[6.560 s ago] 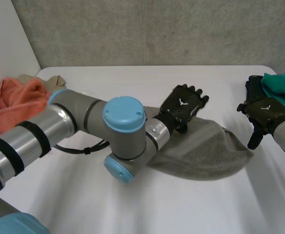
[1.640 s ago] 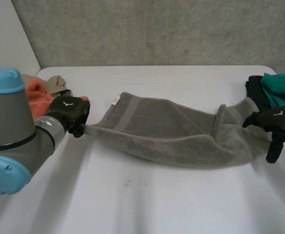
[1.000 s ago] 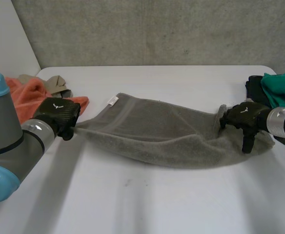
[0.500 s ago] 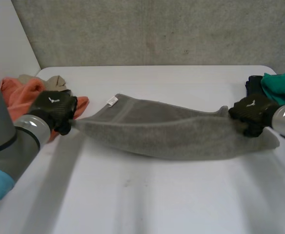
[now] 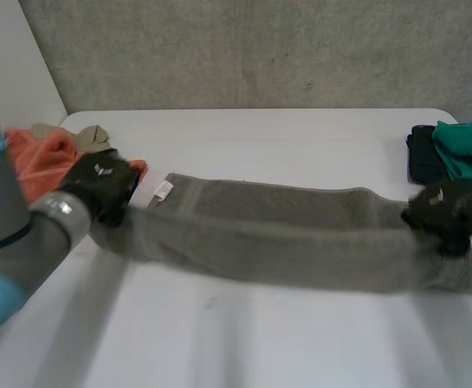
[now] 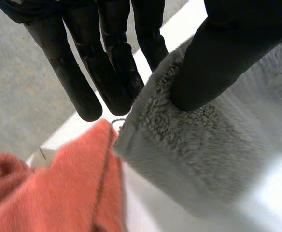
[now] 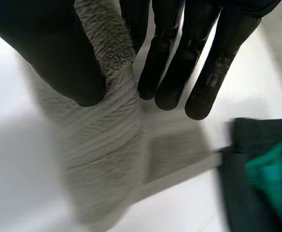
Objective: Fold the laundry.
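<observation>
A grey towel (image 5: 284,234) hangs stretched out long between my two hands across the middle of the white table (image 5: 268,137). My left hand (image 5: 100,186) pinches the towel's left end; in the left wrist view the thumb (image 6: 228,53) presses the grey towel (image 6: 194,145) against the fingers (image 6: 107,63). My right hand (image 5: 440,217) pinches the right end; in the right wrist view the thumb (image 7: 49,53) and fingers (image 7: 179,53) clamp the grey towel (image 7: 107,140). A white label (image 5: 162,191) shows near the left end.
An orange towel (image 5: 46,158) and a beige cloth (image 5: 86,136) lie at the table's left edge, close to my left hand; the orange towel (image 6: 49,193) sits just beyond its fingertips. A green cloth (image 5: 466,149) on a dark cloth (image 5: 422,153) lies at the right edge.
My right hand closed on the towel's right end and moved right and nearer. Both hands pulled the towel out long and taut.
</observation>
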Robot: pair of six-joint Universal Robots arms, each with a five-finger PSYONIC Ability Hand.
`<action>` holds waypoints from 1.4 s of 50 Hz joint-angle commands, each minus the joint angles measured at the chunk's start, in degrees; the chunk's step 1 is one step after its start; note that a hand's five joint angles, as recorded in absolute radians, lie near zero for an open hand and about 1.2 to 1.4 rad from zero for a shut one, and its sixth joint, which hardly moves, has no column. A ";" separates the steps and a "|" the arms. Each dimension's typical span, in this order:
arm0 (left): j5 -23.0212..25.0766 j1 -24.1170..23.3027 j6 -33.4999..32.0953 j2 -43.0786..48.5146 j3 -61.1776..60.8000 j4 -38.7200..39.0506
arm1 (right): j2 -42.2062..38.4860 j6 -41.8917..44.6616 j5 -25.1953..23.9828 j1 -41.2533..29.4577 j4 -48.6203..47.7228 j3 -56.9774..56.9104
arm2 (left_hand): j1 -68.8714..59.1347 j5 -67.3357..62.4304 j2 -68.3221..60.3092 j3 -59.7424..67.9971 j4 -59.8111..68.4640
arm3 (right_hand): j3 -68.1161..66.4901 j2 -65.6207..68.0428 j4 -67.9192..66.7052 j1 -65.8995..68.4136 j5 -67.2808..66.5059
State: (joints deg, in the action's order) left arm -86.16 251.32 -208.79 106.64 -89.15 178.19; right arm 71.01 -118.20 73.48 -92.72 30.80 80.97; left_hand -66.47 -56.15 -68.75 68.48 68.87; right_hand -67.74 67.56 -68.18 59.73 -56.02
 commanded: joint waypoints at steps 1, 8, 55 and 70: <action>-0.93 -1.80 -5.21 11.83 26.17 13.18 | -6.58 -11.33 8.35 -7.12 -23.52 -18.45 | -13.53 -13.85 -11.25 11.52 11.13 | -12.26 12.44 -11.82 20.27 -13.98; -1.37 -1.79 -5.57 11.84 34.04 42.71 | -3.35 -21.97 9.23 -8.00 -58.42 -18.14 | -13.53 -13.85 -11.25 11.52 11.13 | -12.26 12.44 -11.82 20.27 -13.98; -0.50 -0.30 1.81 -0.29 -13.86 36.08 | 2.82 -16.71 -0.44 -4.40 -19.21 5.00 | -13.53 -13.85 -11.25 11.52 11.13 | 44.36 -44.18 44.80 -36.34 42.64; -0.50 -0.39 1.81 -0.47 -13.59 35.99 | -11.15 -9.94 0.00 -4.93 -8.03 -6.52 | -13.53 -13.85 -11.25 11.52 11.13 | 45.72 -45.54 46.15 -37.70 44.00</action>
State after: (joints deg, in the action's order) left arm -86.69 250.97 -206.98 106.00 -102.84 214.12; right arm 63.37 -130.48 73.31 -97.25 24.62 75.76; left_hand -66.47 -56.15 -68.79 68.52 68.89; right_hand -22.78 23.25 -22.38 21.38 -12.36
